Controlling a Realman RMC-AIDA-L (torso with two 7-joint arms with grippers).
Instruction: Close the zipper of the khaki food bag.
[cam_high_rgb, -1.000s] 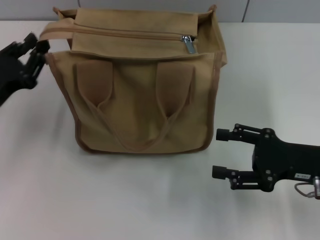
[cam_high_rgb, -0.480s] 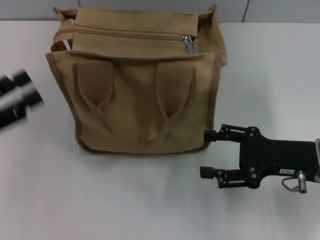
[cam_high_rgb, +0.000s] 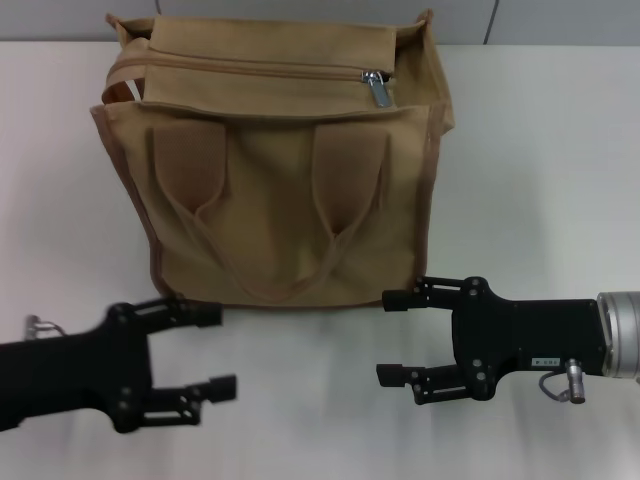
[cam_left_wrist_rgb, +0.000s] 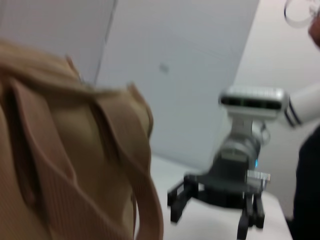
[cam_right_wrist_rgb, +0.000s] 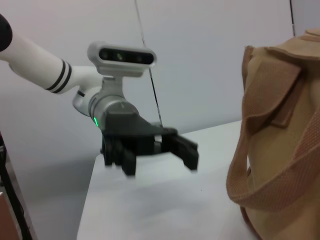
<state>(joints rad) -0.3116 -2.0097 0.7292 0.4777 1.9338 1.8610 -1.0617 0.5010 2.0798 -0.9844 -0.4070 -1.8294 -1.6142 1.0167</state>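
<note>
The khaki food bag (cam_high_rgb: 280, 200) stands upright at the table's far middle, its looped handle hanging down its front. The zipper (cam_high_rgb: 260, 68) runs across its top, with the silver pull tab (cam_high_rgb: 378, 90) at the right end. My left gripper (cam_high_rgb: 215, 350) is open and empty, low over the table in front of the bag's left corner. My right gripper (cam_high_rgb: 388, 337) is open and empty, just in front of the bag's right bottom corner. The left wrist view shows the bag (cam_left_wrist_rgb: 60, 170) and the right gripper (cam_left_wrist_rgb: 212, 215). The right wrist view shows the bag (cam_right_wrist_rgb: 280, 125) and the left gripper (cam_right_wrist_rgb: 160, 155).
The white table (cam_high_rgb: 540, 150) spreads to the right of the bag and in front of it between the two grippers. A grey wall (cam_high_rgb: 560, 20) runs along the table's far edge behind the bag.
My left gripper has left the bag's upper left corner and swung down to the table's front left. My right gripper has moved left towards the bag's front right corner.
</note>
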